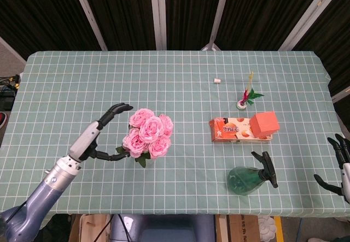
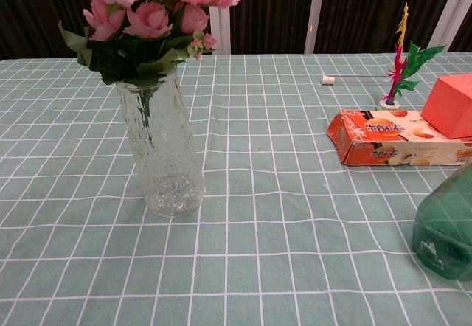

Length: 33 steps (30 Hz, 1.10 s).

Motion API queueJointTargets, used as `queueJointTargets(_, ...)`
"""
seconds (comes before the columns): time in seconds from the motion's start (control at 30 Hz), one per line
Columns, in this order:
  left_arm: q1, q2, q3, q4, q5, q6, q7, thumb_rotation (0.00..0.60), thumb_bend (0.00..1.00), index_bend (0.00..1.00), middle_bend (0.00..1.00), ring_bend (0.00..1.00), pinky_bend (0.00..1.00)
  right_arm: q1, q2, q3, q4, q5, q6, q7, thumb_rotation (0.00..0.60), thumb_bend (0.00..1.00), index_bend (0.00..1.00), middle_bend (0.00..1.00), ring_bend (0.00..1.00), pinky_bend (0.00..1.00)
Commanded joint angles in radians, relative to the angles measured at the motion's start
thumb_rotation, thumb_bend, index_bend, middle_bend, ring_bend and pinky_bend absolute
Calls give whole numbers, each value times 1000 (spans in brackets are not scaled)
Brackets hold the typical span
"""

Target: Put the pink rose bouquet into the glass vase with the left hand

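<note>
While the head view shows the left hand (image 1: 104, 135) spread wide and holding nothing, the chest view shows only a dark bit of it at the top left edge. Just to that hand's right, the pink rose bouquet (image 1: 148, 134) stands with its stems down inside the clear textured glass vase (image 2: 161, 153), which only the chest view shows plainly. At the table's far right edge, the right hand (image 1: 339, 165) hangs with fingers apart.

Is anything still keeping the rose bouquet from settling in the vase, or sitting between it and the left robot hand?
Nothing visible does. The pink rose bouquet already sits in the glass vase, leaves on the rim, stems inside. The left robot hand is open beside the blooms, apart from them, with only bare tablecloth nearby.
</note>
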Motion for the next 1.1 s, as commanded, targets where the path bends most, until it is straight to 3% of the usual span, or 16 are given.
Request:
queueJointTargets(0.03, 133, 21, 10, 2, 15, 211, 298, 600, 243, 86, 105, 11, 91, 0, 0, 0, 0, 1, -1, 0, 600, 209, 116, 46, 24, 0)
queueJointTargets(0.2, 226, -10, 37, 95, 40, 352, 692, 600, 243, 111, 110, 12, 92, 1, -1, -1, -6, 0, -5, -11, 600, 209, 116, 46, 24, 0)
queueJointTargets(0.37, 320, -27, 101, 123, -22, 389, 848, 600, 244, 108, 79, 5, 88, 0, -3, -3, -13, -7, 3, -27, 600, 209, 116, 46, 24, 0)
queueJointTargets(0.47, 359, -5, 122, 107, -119, 357, 846, 600, 245, 113, 74, 1, 73, 0, -6, -2, -9, -8, 5, -31, 600, 210, 116, 46, 24, 0)
queueJointTargets(0.67, 401, -18, 117, 194, -218, 338, 807, 600, 246, 112, 71, 0, 49, 8, -12, -3, -3, -8, -10, -42, 600, 209, 116, 46, 24, 0)
queueJointTargets(0.97, 411, -44, 121, 277, -209, 284, 703, 600, 249, 113, 71, 0, 34, 15, -18, -8, -1, -19, -17, -61, 600, 209, 116, 46, 24, 0)
queueJointTargets(1.1, 420, -47, 118, 302, -162, 312, 659, 600, 251, 113, 71, 0, 34, 21, -22, -8, 7, -21, -24, -66, 600, 209, 116, 46, 24, 0)
